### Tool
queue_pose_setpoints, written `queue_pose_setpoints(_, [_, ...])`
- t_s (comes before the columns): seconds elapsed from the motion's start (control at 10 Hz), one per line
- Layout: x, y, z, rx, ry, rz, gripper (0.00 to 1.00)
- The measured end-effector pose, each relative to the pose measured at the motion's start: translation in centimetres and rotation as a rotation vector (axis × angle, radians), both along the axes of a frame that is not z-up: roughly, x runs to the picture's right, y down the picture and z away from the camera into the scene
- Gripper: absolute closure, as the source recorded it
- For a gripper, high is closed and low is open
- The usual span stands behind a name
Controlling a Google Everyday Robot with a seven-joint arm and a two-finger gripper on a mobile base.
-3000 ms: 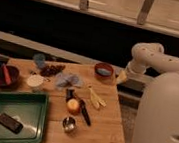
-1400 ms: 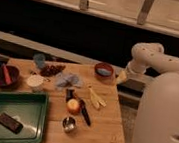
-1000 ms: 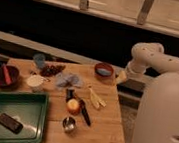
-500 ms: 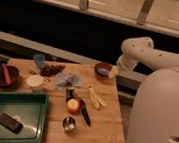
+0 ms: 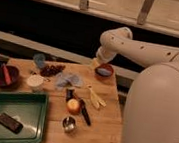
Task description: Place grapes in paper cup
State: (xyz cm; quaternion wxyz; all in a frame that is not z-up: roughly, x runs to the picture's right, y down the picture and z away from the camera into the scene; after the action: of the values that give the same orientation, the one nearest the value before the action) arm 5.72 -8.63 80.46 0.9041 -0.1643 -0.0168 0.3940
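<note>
Step in hand: approach. The claw (image 5: 94,63) hangs at the far edge of the wooden surface (image 5: 105,130), at about 1 o'clock, just beside the red bowl with a blue inside (image 5: 104,70). It carries nothing that can be seen. Whether it is spread or pressed together cannot be told.

The small bunch of dark reddish-purple grapes (image 5: 52,70) lies on the surface at about 10 o'clock, well apart from the claw. The short whitish-cream paper cup (image 5: 35,81) stands near the bunch, at its 7 o'clock, and looks empty.

Judgement: nothing is grasped yet. The next move calls for a reach toward 9 o'clock, a descent on the bunch, then a short carry to the cup.

Count:
- grape bunches, one
- paper cups, one
- red bowls, two, the second (image 5: 5,75) at 9 o'clock
- small blue cup (image 5: 39,59), one
- shiny metal cup (image 5: 68,124), one
- green tray (image 5: 29,111), one
</note>
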Motion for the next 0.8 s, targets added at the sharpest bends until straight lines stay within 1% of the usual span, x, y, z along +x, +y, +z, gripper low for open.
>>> queue_pose_setpoints(0.2, [-5.4,-0.8,-1.7,0.033,-0.116,-0.084,0.2])
queue_pose_setpoints(0.3, [-6.8,-0.9,-2.3,0.041,-0.144,-0.099,0.2])
queue_pose_setpoints(0.6, [-6.6,-0.9,-2.3,0.043,-0.142,-0.102,0.2])
queue_pose_setpoints(0.8, [-6.7,-0.7,-2.2,0.037,-0.141,-0.105,0.2])
